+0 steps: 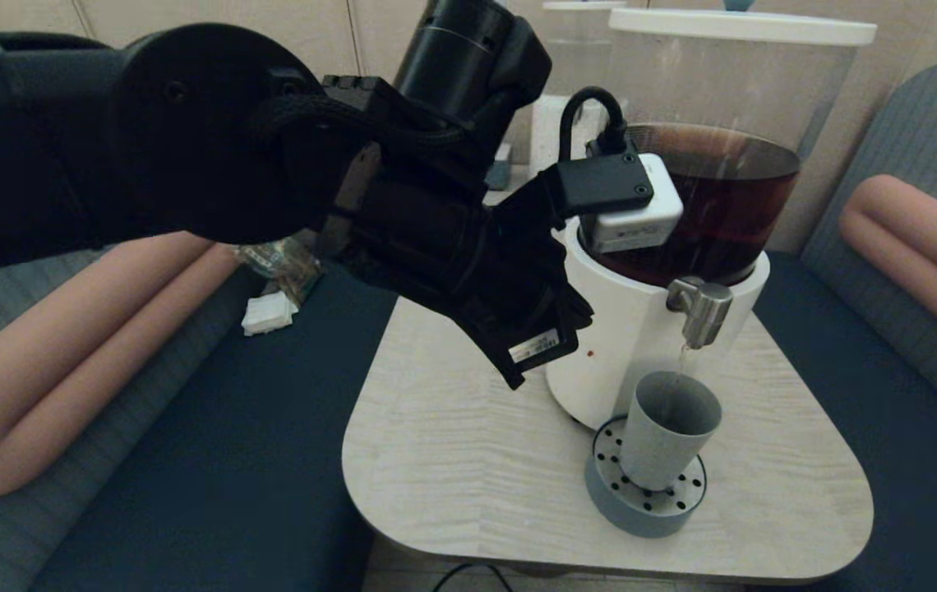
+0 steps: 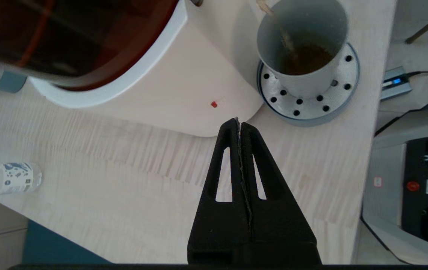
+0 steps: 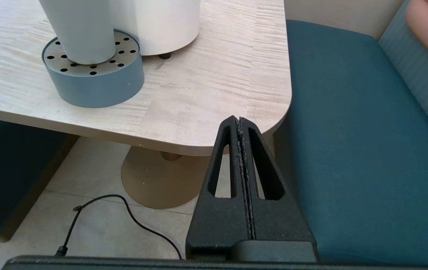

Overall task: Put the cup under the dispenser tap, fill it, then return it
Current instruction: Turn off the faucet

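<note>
The bench (image 1: 468, 460) carried the big dispenser (image 1: 641, 329) of dark brown drink, and the filling step was in hand: a thin stream ran from the dispenser tap (image 1: 700, 310) into the cup (image 1: 667, 427), which stood on the perforated drip stand (image 1: 645, 493) directly beneath, partly full. The left claw (image 2: 239, 123) hung above the bench beside the dispenser base, pressed narrow and empty, apart from the cup. The right claw (image 3: 239, 122) sat parked off the bench edge, likewise pinched together. Next, I judge, the flow must be stopped, then the left claw widened to take the cup

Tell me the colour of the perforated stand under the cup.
Blue-grey round perforated stand, with a paler grey top; the right wrist view shows it best.
</note>
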